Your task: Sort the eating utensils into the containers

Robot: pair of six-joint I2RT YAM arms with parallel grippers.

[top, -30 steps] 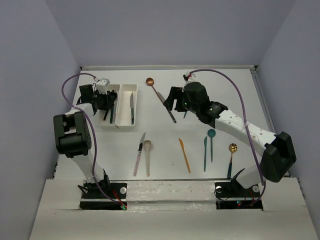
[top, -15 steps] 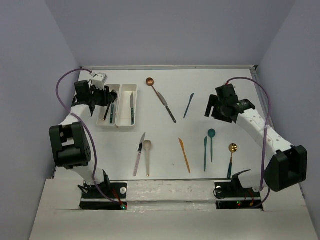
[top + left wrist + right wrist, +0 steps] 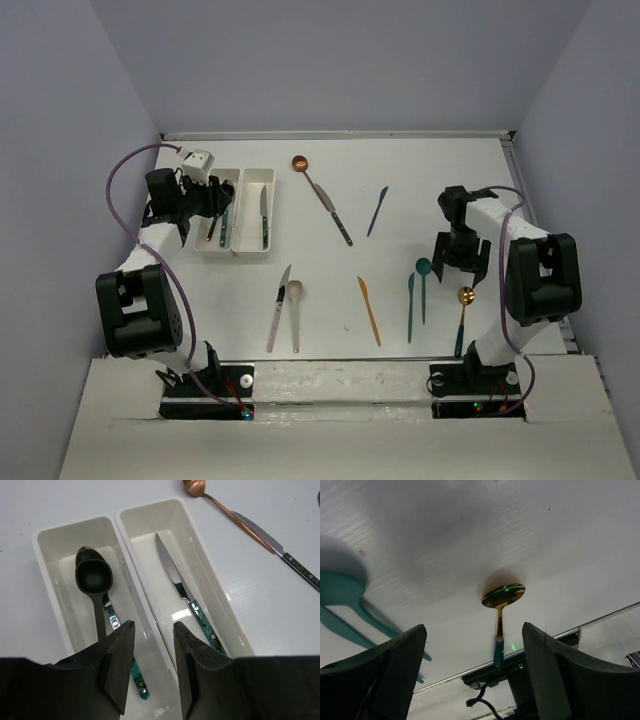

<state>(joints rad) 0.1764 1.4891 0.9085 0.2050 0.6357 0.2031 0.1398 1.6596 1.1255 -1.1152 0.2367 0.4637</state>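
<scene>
The white table [image 3: 320,280] carried a white tray [image 3: 47,575] and a second white tray [image 3: 210,570], standing side by side at its far left corner. To the right of them lay a copper spoon [image 3: 311,180] close against a silver knife [image 3: 337,222], and then a dark blue knife [image 3: 377,211] apart from these. Along the near side lay a pink-handled knife [image 3: 278,308], a beige spoon [image 3: 295,315], an orange knife [image 3: 370,311], a teal knife [image 3: 410,307], a teal spoon [image 3: 423,290] and a gold spoon [image 3: 463,320].

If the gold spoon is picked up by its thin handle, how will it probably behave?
The gold spoon shines like metal, so it is probably stiff, and perhaps slippery. Its handle is thin and lies flat on the table, so it may be hard to grip.
</scene>
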